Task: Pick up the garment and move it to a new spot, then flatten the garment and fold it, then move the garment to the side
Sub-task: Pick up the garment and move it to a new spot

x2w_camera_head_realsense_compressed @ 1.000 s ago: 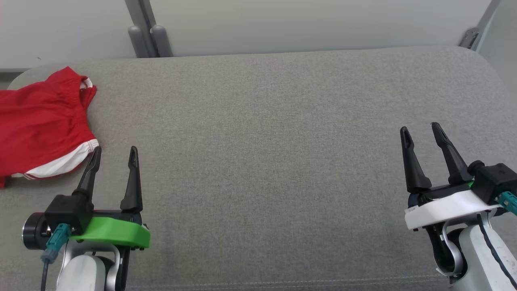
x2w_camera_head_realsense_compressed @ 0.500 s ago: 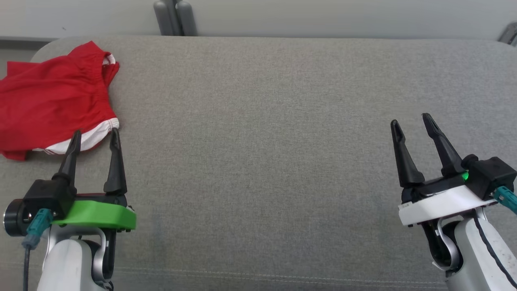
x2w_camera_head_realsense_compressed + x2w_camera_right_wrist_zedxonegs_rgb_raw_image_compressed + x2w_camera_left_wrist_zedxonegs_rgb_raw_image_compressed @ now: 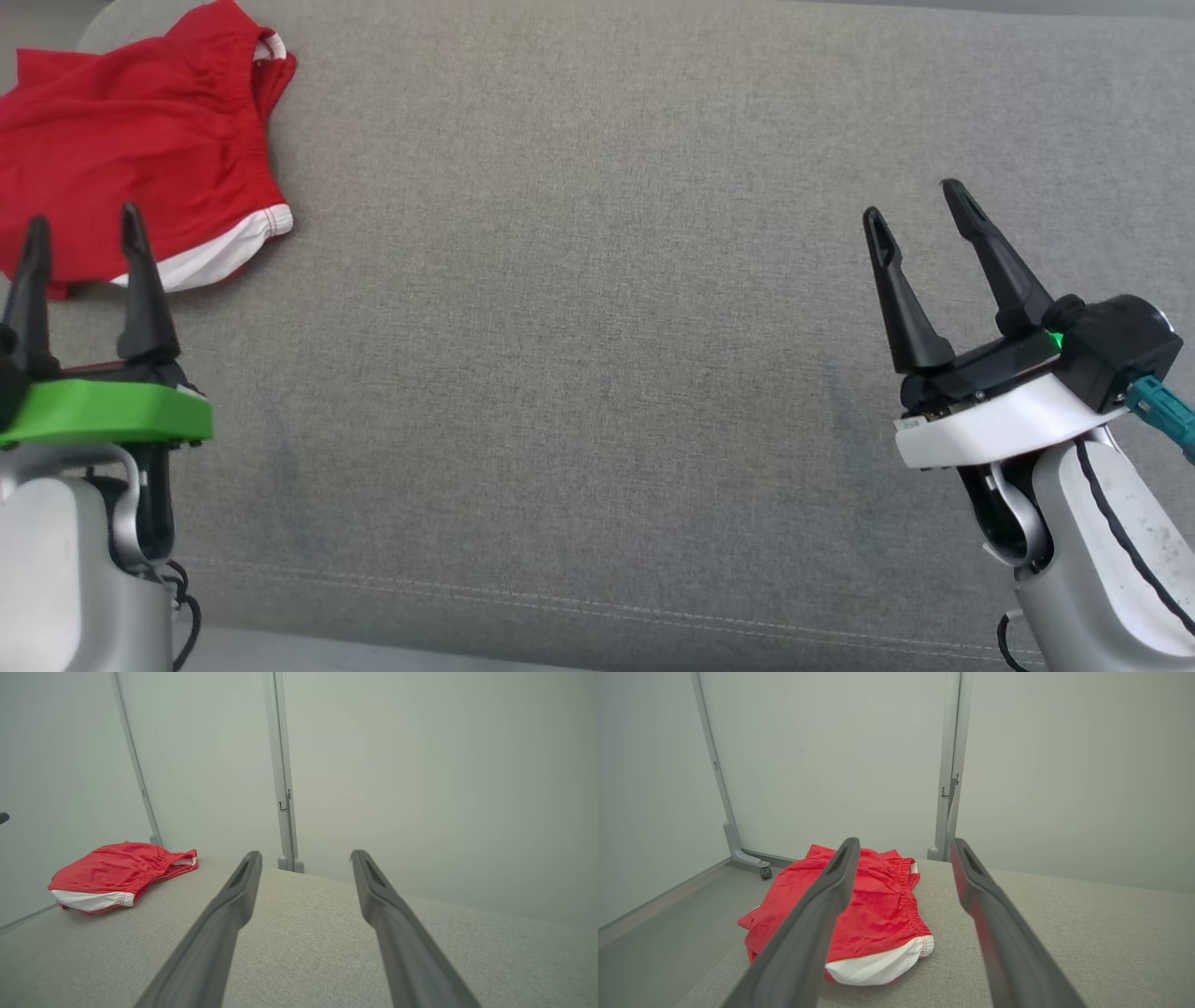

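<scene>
The garment [image 3: 131, 159] is a pair of red shorts with a white hem, lying bunched at the far left corner of the grey padded surface [image 3: 579, 308]. In the left wrist view the garment [image 3: 873, 914] lies just ahead of the fingers. My left gripper [image 3: 82, 229] hovers open at the garment's near edge, its tips over the red fabric, holding nothing. My right gripper [image 3: 920, 210] stands open and empty over bare fabric at the right. From the right wrist view the garment [image 3: 117, 875] sits far off to the left.
Pale partition panels on grey posts [image 3: 948, 765] stand behind the surface, one post on a castor foot [image 3: 763, 870]. A stitched seam [image 3: 597, 607] runs along the near edge of the surface. The floor drops away left of the garment [image 3: 654, 947].
The head camera has tilted down, so the wall has left the picture. My left gripper has moved left and forward; its tips now overlap the garment's red fabric. Both grippers stay open.
</scene>
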Robot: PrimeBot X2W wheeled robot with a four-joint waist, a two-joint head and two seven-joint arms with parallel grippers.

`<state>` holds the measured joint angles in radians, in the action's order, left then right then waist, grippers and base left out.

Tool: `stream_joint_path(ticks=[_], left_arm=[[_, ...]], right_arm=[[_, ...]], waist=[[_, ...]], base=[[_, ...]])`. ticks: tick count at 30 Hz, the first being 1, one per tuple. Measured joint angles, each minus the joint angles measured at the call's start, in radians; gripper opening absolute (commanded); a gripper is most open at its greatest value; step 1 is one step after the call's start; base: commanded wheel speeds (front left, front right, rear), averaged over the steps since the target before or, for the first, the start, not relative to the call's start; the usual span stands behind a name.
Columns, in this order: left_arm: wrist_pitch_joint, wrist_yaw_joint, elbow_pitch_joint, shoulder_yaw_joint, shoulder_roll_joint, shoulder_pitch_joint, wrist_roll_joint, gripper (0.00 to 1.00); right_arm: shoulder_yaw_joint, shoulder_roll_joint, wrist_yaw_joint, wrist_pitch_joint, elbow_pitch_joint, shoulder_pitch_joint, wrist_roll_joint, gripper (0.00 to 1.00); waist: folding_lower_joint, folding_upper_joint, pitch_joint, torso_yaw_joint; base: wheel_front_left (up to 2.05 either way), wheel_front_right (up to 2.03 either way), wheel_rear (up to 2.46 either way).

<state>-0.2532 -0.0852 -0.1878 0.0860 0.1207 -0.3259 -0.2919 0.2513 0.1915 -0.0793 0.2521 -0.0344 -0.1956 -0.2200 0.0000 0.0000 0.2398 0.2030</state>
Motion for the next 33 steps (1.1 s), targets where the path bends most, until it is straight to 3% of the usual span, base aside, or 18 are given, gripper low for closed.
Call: stream_joint_path(ticks=[7, 18, 28, 33], left_arm=[[0.026, -0.003, -0.037, 0.06, 0.043, -0.103, -0.053, 1.0], [0.203, -0.003, -0.218, 0.174, 0.146, -0.313, -0.184, 1.0], [0.418, -0.001, -0.423, 0.223, 0.218, -0.415, -0.268, 1.0], [0.458, 0.015, -0.455, 0.24, 0.261, -0.458, -0.268, 1.0]], right_arm=[[0.005, 0.006, -0.004, 0.003, -0.026, -0.056, 0.021, 1.0], [0.027, 0.018, -0.009, 0.003, -0.051, -0.139, 0.05, 1.0], [0.059, 0.004, -0.017, 0.003, -0.052, -0.2, 0.054, 1.0], [0.058, -0.002, -0.017, 0.003, -0.053, -0.214, 0.054, 1.0]], waist=[[0.0, 0.0, 0.061, 0.012], [0.0001, 0.0, 0.168, 0.0], [0.0001, 0.0, 0.246, -0.066], [0.0001, 0.0, 0.273, -0.112]], base=[[0.0, 0.0, 0.0], [0.0, 0.0, 0.0], [0.0, 0.0, 0.0], [0.0, 0.0, 0.0]])
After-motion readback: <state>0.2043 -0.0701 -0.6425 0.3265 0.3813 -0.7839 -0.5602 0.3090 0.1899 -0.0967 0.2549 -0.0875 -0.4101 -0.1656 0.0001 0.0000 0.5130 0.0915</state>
